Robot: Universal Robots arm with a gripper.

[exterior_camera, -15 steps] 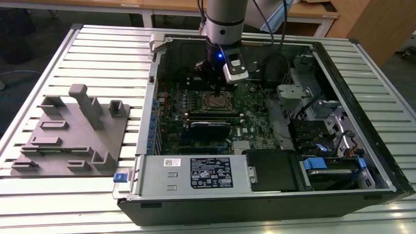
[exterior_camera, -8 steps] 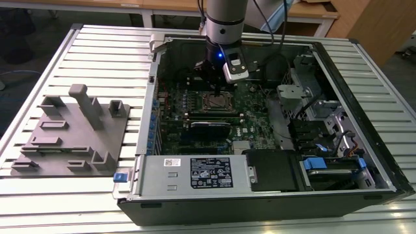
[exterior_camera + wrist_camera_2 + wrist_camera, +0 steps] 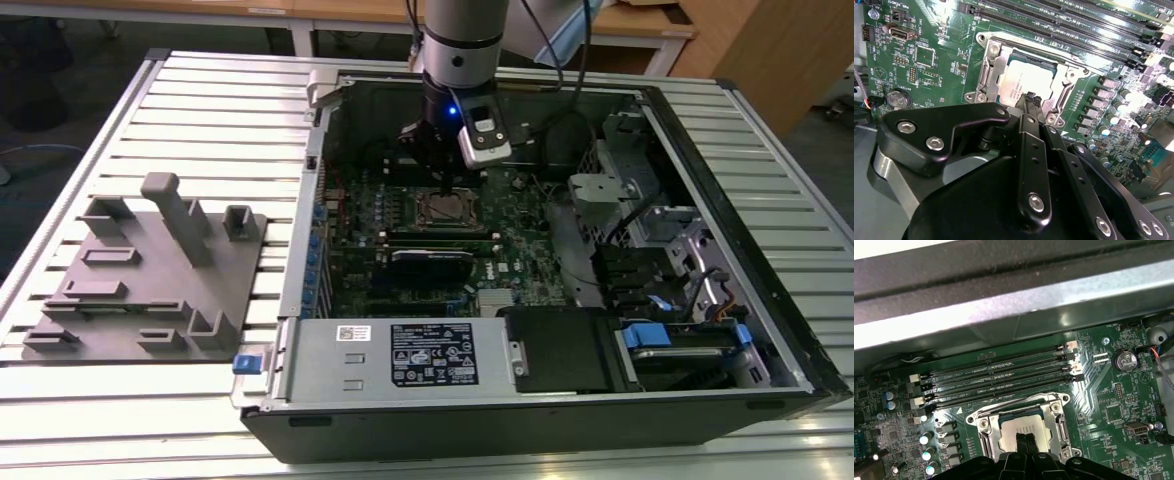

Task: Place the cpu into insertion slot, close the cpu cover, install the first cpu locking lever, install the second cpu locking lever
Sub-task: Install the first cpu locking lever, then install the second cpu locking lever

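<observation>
Now end effector (image 3: 1025, 439) closed over cpu (image 3: 1026, 430)

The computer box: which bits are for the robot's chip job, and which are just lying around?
For the job:
cpu, sitting under the cpu cover
gripper, just above the cpu

Just lying about:
grey moulded tray beside the case
memory slots
round battery
power supply box

A grey plastic jig (image 3: 147, 275) lies on the slatted metal table (image 3: 214, 90). Beside it stands an open computer case (image 3: 561, 400). Long black memory slots (image 3: 999, 377) run across its board.
</observation>
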